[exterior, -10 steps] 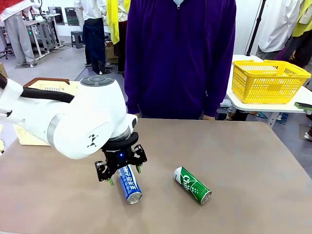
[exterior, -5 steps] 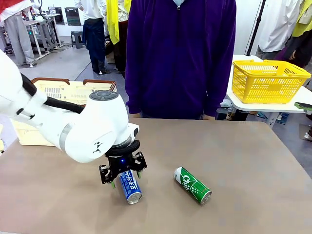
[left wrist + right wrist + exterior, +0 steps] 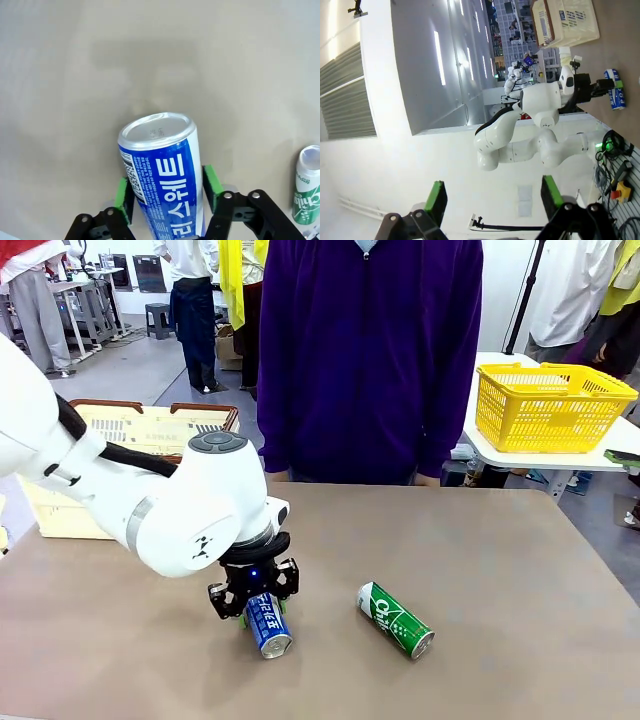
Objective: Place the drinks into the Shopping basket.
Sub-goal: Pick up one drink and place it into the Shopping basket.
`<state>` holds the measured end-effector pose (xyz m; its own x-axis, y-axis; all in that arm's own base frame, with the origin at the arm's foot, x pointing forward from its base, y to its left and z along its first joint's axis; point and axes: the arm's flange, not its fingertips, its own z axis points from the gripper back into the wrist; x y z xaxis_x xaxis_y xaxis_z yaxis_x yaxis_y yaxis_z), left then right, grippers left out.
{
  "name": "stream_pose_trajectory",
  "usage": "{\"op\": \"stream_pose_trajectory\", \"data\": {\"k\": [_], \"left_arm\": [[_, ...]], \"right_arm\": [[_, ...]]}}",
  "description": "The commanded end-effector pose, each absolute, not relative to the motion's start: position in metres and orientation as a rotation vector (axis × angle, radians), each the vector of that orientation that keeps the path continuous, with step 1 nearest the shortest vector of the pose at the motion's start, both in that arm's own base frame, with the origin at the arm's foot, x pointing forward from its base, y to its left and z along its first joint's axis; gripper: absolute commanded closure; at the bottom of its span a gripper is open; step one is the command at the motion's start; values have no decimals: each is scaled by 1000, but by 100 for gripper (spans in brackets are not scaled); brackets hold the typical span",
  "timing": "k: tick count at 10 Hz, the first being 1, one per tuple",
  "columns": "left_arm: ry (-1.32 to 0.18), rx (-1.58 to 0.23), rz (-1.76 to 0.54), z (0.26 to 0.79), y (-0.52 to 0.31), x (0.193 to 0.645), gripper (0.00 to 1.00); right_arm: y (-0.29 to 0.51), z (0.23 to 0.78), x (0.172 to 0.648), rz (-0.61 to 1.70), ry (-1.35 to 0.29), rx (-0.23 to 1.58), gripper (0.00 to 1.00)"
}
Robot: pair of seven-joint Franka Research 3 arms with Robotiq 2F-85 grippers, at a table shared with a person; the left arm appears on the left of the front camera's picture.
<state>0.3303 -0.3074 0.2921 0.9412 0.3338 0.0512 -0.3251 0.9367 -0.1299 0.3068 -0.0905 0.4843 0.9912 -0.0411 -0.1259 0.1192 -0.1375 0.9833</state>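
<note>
Across the brown table (image 3: 500, 570) a person (image 3: 370, 360) in a purple top stands at the far edge. From the front we count two drinks, both lying on their sides close to the near edge. One is the blue can (image 3: 266, 625), left of the middle. One is the green can (image 3: 396, 620), right of the middle. They do not touch.

The left gripper (image 3: 256, 610) is down over the blue can, with one finger on each side. The can's long way runs from the far edge to the near edge, leaning a little right. The fingers go across that long way, so we think a lift comes next. We count one Shopping basket (image 3: 150, 427), past the far left corner of the table. Both cans are outside it. One yellow basket (image 3: 550, 405) sits on another table at the right.

From the left wrist we look along the fingers. The two green pads (image 3: 121, 192) sit tight against both sides of the blue can (image 3: 162, 165), so we say the fingers grip it. The green can (image 3: 306, 192) peeks in at the right.

From the right wrist, the right gripper (image 3: 493, 200) points out at the room. Its fingers are wide apart with nothing between them. Far off we see the left arm (image 3: 540, 105), the blue can (image 3: 615, 92) and the Shopping basket (image 3: 565, 20). The left arm is much nearer to both cans.
</note>
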Motion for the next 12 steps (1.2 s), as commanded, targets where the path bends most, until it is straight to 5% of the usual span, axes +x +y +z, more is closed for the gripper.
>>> {"op": "stream_pose_trajectory", "data": {"k": [1, 5, 9, 12], "left_arm": [[-113, -112, 354, 286, -312, 334, 100], [-107, -112, 318, 310, -308, 324, 100], [-148, -182, 214, 476, -264, 288, 100], [-116, -188, 361, 489, -250, 286, 100]], "right_arm": [[-93, 488, 305, -138, 80, 1694, 0], [-93, 488, 305, -138, 80, 1694, 0], [-93, 488, 305, -138, 80, 1694, 0], [-93, 488, 305, -138, 80, 1694, 0]]}}
